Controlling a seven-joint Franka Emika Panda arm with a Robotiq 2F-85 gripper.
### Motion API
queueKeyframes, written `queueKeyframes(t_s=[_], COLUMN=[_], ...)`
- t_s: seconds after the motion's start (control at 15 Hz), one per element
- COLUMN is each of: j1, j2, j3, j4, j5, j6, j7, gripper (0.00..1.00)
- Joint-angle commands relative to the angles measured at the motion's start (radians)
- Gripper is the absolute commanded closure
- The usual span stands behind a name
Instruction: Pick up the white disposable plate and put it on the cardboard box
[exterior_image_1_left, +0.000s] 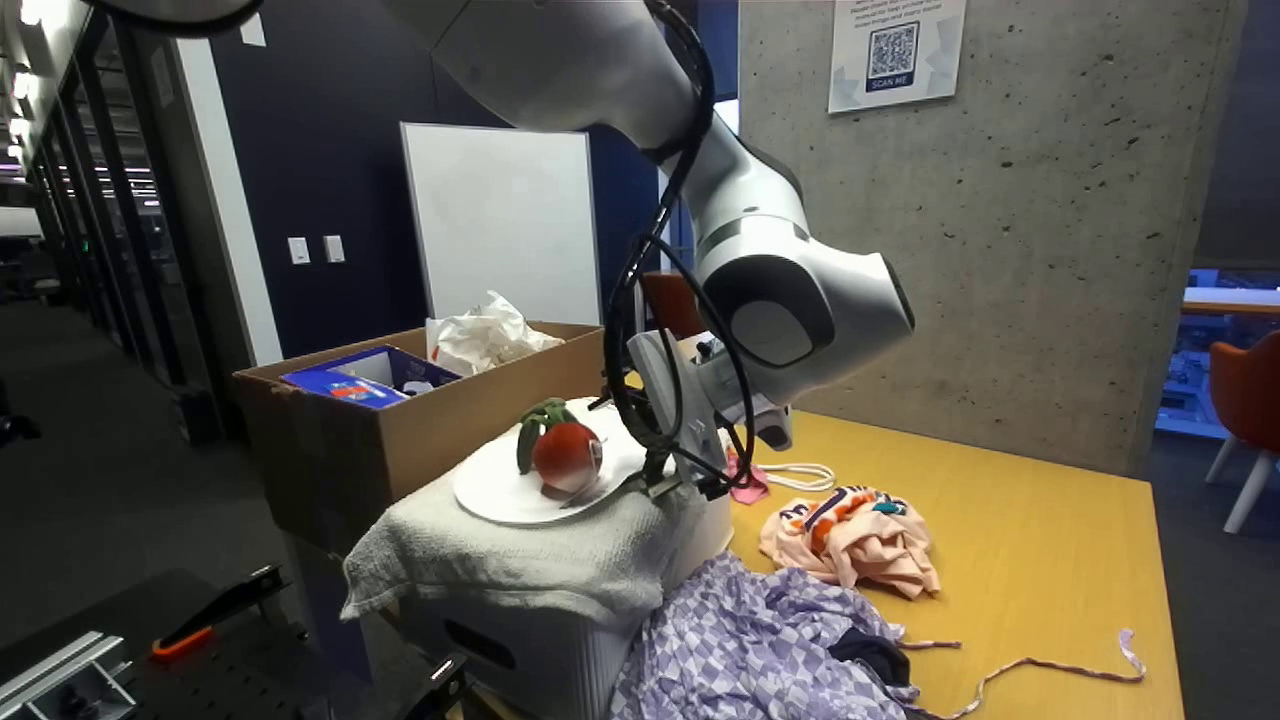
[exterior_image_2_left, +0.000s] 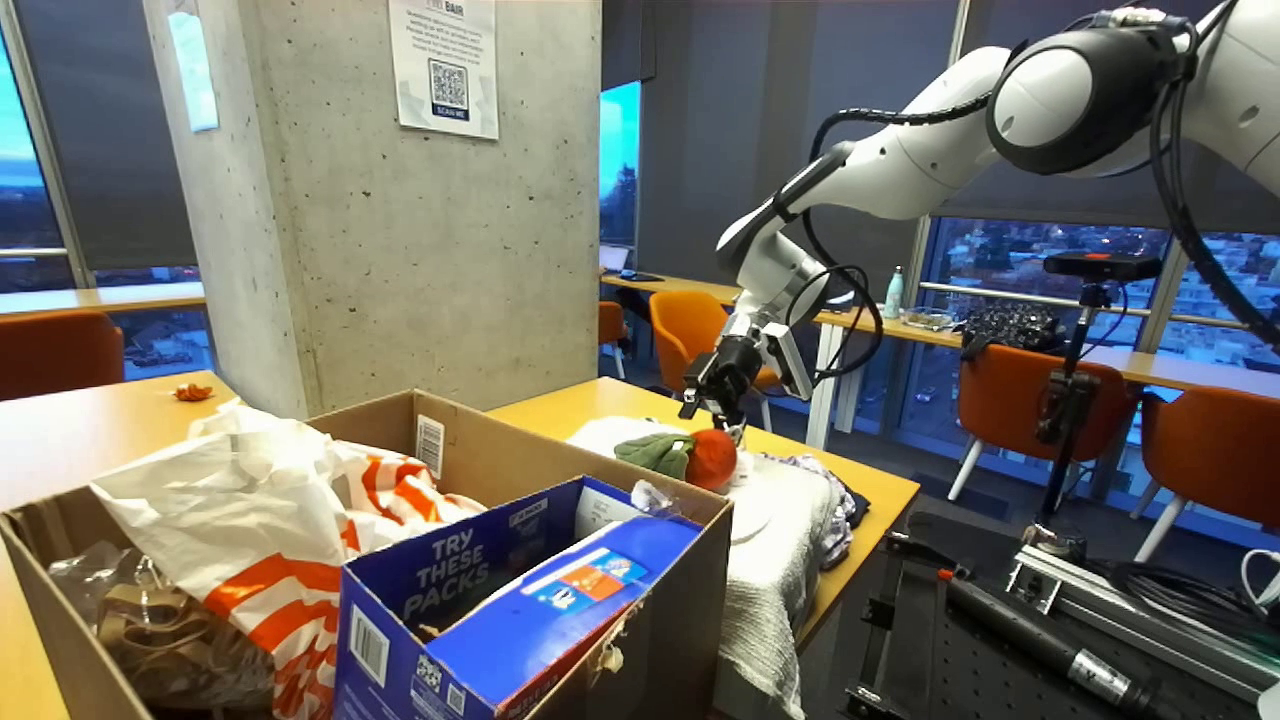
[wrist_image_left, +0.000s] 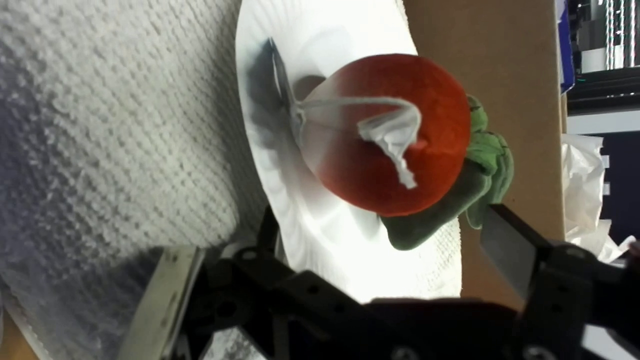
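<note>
White plate (exterior_image_1_left: 505, 485) on draped cloth (exterior_image_1_left: 525, 570): raised, we judge, so its rim is reachable.
Our gripper (wrist_image_left: 337, 230) gapes wide near that edge, holding nothing.

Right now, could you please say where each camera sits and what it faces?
An exterior view: by the black board, facing the white plate and concrete pillar; arm shows.
An exterior view: near the cardboard box, looking over it toward windows; arm and gripper show.
Wrist view: on the arm, facing the red-orange item; fingers show.
Both exterior views share plate, box, pillar, arm, gripper.
</note>
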Motion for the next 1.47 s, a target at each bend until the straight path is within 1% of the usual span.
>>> queueKeyframes(t_s=[0.0, 0.27, 0.33, 0.4, 0.53, 0.67, 0.73, 0.8, 0.87, 1.13, 1.2, 1.4], j1=[-0.010, -0.007, -0.006, -0.005, -0.005, -0.005, -0.005, -0.005, -0.005, -0.006, -0.007, -0.008], j2=[0.029, 0.033, 0.032, 0.032, 0.032, 0.032, 0.032, 0.031, 0.031, 0.029, 0.030, 0.034], j3=[0.007, 0.008, 0.008, 0.009, 0.011, 0.012, 0.012, 0.013, 0.013, 0.014, 0.014, 0.013], j4=[0.041, 0.045, 0.043, 0.043, 0.043, 0.042, 0.041, 0.040, 0.039, 0.038, 0.038, 0.041], j5=[0.019, 0.022, 0.022, 0.022, 0.022, 0.021, 0.021, 0.020, 0.020, 0.019, 0.019, 0.019], j6=[0.002, 0.027, 0.037, 0.045, 0.053, 0.063, 0.066, 0.072, 0.077, 0.078, 0.078, 0.075], j7=[0.027, 0.042, 0.042, 0.042, 0.043, 0.043, 0.042, 0.042, 0.041, 0.039, 0.040, 0.043], gripper=[0.00, 0.00, 0.04, 0.26, 0.32, 0.46, 0.55, 0.62, 0.71, 0.98, 1.00, 1.00])
